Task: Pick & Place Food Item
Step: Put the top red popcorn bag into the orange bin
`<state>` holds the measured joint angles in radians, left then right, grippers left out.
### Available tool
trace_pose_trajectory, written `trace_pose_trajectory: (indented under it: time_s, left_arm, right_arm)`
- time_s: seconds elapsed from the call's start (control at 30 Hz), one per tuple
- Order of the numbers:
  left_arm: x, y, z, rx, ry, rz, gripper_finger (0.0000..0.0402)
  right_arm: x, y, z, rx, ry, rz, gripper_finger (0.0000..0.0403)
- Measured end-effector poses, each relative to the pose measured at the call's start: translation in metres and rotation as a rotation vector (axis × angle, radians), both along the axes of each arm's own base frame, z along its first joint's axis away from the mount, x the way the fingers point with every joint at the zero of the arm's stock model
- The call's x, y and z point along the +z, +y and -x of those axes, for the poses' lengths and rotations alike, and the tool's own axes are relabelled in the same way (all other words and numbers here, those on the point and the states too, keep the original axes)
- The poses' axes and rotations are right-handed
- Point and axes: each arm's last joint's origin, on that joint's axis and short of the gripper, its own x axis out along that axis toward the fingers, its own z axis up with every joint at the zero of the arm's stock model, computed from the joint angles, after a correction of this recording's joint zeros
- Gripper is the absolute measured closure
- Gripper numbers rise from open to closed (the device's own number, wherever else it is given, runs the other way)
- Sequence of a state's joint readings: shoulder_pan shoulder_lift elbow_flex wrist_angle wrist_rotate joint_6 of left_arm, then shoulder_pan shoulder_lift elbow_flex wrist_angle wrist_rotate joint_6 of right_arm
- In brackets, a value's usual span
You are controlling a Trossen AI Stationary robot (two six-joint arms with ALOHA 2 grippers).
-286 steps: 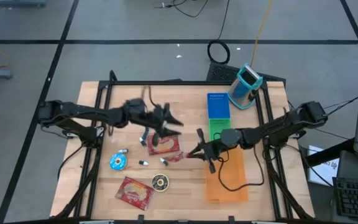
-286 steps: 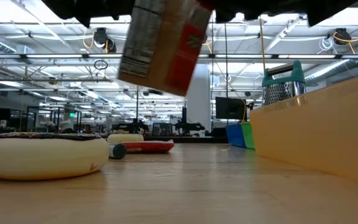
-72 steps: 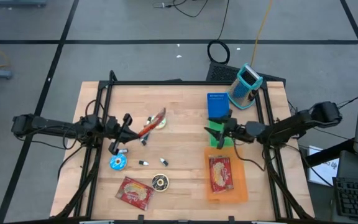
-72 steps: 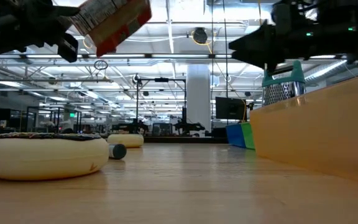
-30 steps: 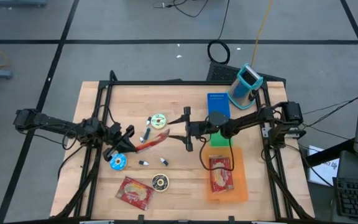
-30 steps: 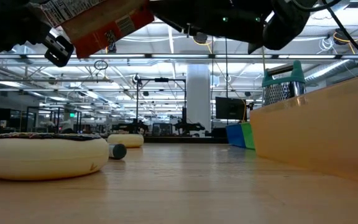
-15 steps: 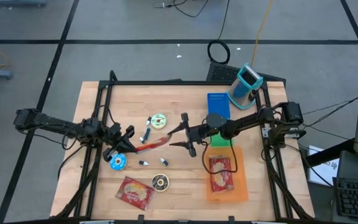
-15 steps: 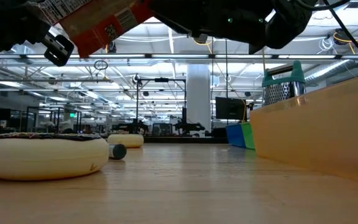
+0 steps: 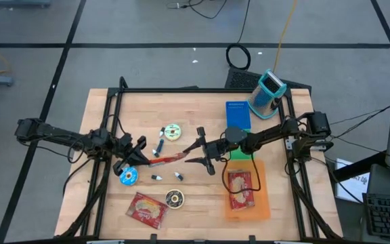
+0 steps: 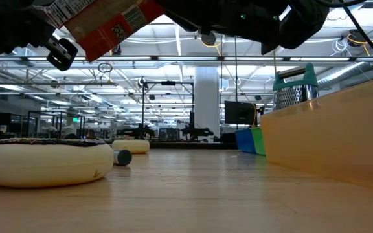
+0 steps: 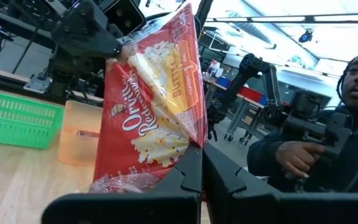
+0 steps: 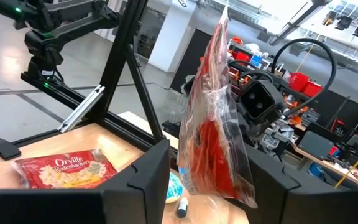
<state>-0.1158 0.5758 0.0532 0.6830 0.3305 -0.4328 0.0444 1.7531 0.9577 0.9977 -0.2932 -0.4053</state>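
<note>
Our left fingers (image 11: 185,177) are clenched on the lower edge of the popcorn bag (image 9: 166,158), and the left gripper (image 9: 138,154) holds it out sideways above the table (image 9: 202,112), so that its free end reaches toward the middle, where the other arm can get at it. Our right gripper (image 9: 198,154) has its fingers (image 12: 143,180) spread to either side of that free end; they look not yet pressed on the film, so we judge this a handover in which the left hand alone bears the bag. The bag hangs in mid-air, well clear of the small items below it, between the two grippers. To the right stands the orange bin (image 9: 263,207), with another bag (image 9: 240,190) already lying in it, which is most likely where this one is meant to go. A person (image 11: 328,140) sits in the room beyond the table.
</note>
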Motion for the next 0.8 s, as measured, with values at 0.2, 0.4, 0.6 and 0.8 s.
trace_pose_trajectory:
  time_s: [0.2, 0.4, 0.6, 0.8]
  left_arm:
    - [-0.0001, 0.0004, -0.0002, 0.012, 0.005, 0.01, 0.0401]
    - [-0.001, 0.0005, -0.0004, 0.016, 0.017, 0.015, 0.0401]
    - [-0.002, 0.0007, -0.0006, 0.027, 0.024, 0.005, 0.0401]
    - [-0.0036, 0.0024, -0.0015, 0.095, 0.036, -0.002, 0.0385]
  right_arm:
    - [-0.0001, -0.0001, 0.0, 0.002, 0.008, -0.021, 0.0271]
    - [-0.0002, 0.0014, 0.0001, 0.007, 0.01, -0.025, 0.0309]
    - [-0.0002, 0.0014, 0.0002, 0.013, 0.019, -0.047, 0.0369]
    - [-0.0011, 0.0015, 0.0004, 0.02, 0.028, -0.057, 0.039]
